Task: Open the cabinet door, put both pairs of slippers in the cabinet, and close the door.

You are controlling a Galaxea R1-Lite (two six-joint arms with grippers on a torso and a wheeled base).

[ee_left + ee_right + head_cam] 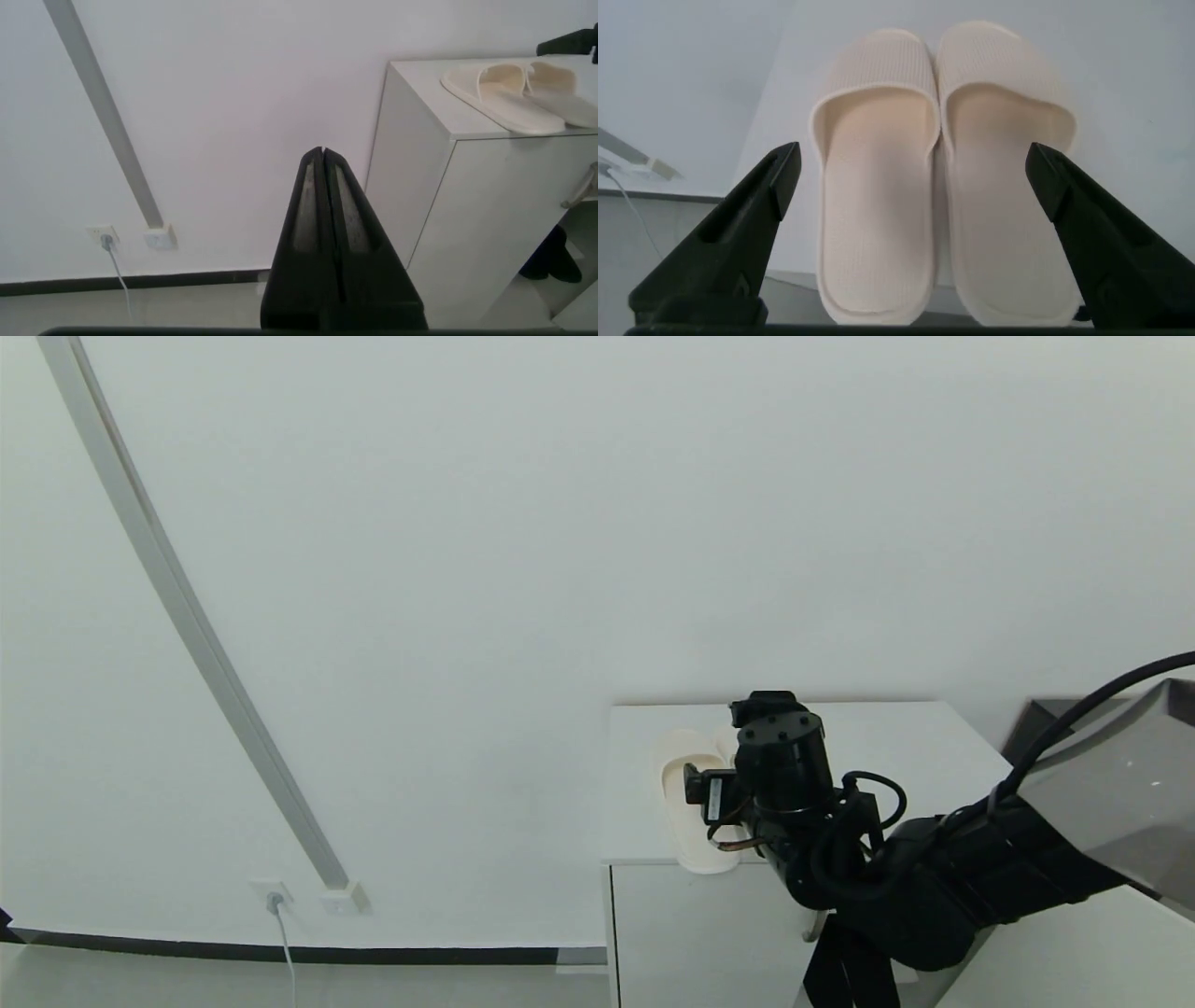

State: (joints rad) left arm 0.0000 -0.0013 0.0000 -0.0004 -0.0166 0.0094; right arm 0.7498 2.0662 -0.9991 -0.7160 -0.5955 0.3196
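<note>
The right gripper [913, 154] has its jaws spread wide, holding nothing, close to the cream slippers [952, 168] (side by side) at the cabinet [896, 747] top's left front edge. The left gripper [323, 159] has its jaws pressed together, empty.

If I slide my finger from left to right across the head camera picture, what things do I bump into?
Wall socket → slippers → right arm
</note>
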